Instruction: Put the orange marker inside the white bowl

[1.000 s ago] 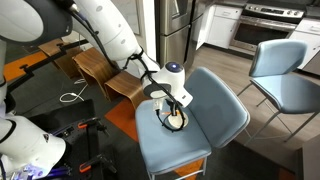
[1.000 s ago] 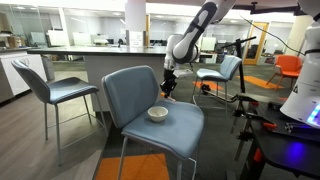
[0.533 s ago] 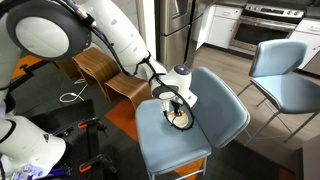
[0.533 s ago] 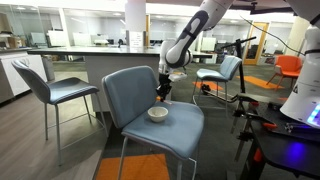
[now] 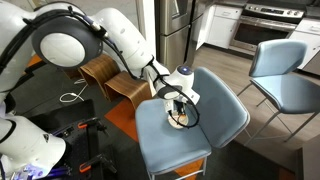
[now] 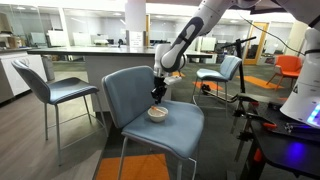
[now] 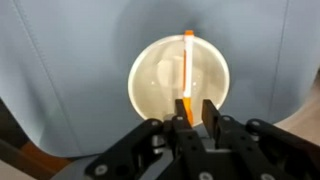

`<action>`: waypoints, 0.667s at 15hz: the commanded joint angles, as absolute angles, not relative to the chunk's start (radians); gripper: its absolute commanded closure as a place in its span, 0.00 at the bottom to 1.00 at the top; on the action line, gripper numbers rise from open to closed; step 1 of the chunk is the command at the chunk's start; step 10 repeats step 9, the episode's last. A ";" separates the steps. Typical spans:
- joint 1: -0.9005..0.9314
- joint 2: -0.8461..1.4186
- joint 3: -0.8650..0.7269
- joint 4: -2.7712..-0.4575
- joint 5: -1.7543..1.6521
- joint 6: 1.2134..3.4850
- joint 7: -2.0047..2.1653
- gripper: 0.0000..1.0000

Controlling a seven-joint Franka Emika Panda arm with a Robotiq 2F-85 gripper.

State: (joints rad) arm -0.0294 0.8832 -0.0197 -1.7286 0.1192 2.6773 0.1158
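The white bowl point(image 7: 178, 77) sits on the blue chair seat point(image 7: 70, 90); it also shows in both exterior views point(image 5: 179, 117) point(image 6: 157, 113). The orange marker point(image 7: 187, 62) runs from the bowl's far rim down to my gripper's fingertips, lying over the inside of the bowl. My gripper point(image 7: 196, 108) hangs just above the near rim of the bowl point(image 5: 176, 103) point(image 6: 157, 93). Its fingers are slightly parted. The marker lies against one finger, with a gap to the other.
The blue chair has a tall backrest point(image 6: 125, 88) beside the bowl. Further blue chairs point(image 5: 283, 65) point(image 6: 45, 85) stand nearby. A wooden chair point(image 5: 100, 70) and robot equipment point(image 6: 300, 110) stand close to the seat.
My gripper has come down and a little sideways with the marker, from above the seat to just over the bowl. The bowl has not moved.
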 commanded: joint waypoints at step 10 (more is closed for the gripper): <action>-0.027 0.799 -0.015 -1.852 0.097 2.719 0.070 0.00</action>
